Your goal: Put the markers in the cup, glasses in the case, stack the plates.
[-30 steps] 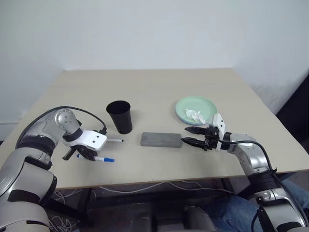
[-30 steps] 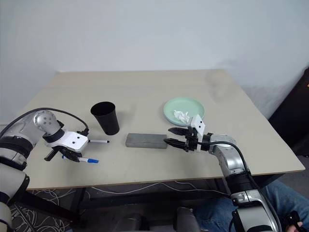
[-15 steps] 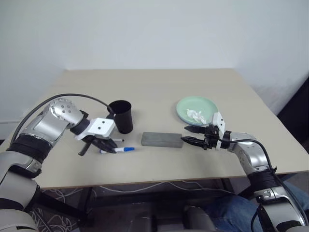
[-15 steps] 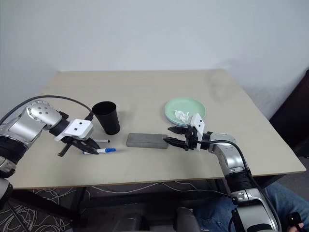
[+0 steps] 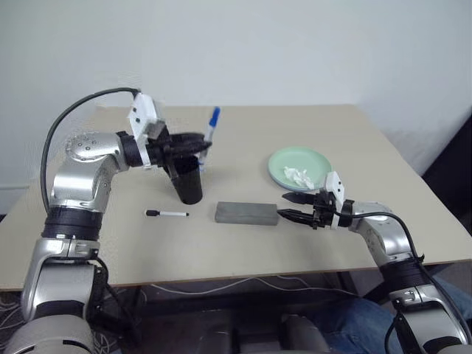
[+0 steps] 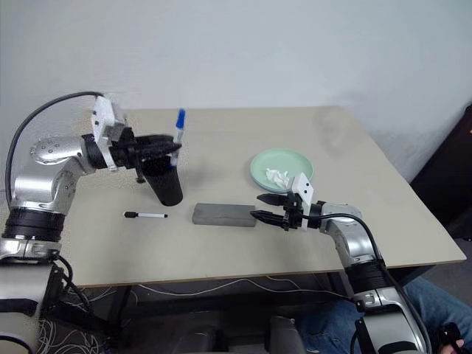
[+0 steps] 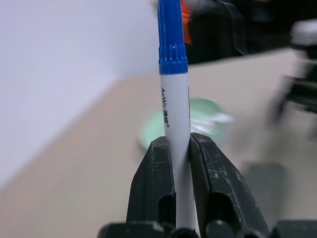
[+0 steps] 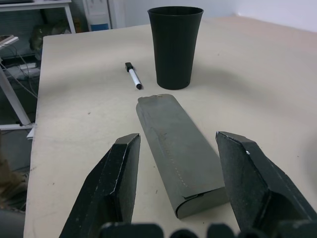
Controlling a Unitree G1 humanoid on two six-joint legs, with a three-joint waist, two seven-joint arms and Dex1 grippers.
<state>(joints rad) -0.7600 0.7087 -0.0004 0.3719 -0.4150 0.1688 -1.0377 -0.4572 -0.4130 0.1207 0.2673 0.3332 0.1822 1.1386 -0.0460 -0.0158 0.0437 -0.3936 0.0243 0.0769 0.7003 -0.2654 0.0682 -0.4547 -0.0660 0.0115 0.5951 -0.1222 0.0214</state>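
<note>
None of the three jobs looked finished at this moment, as far as we could judge; our left gripper [image 5: 200,145] was clamped on the blue-capped marker [image 7: 174,124], holding it upright with the cap on top, above the mouth of the cup [image 5: 184,180]; the wrist view showed both fingers [image 7: 154,183] pressed against the white barrel; the marker was not yet inside the cup, so we judged that a lowering and a release were needed to settle it. One more marker, the black-ended marker [image 5: 167,214], lay flat on the table [image 5: 243,136], near the cup's foot on our left side and apart from it; that one was untouched.

Our right gripper [image 5: 290,207] hung just beside the end of the case [image 5: 246,213], its fingers [image 8: 115,184] spread with nothing between them, one to either side of the case's near end in the wrist view; we could not tell whether they touched it; the case lay shut, between the cup and our right hand. We could not make out the glasses in any view, so whether they were already in the case we could not say.

As for the plates, we saw a mint green plate [image 5: 287,161] with a crumpled white tissue [image 5: 299,176] on it; a pale rim beneath its near edge suggested a second plate under it, but we could not be sure of that.
</note>
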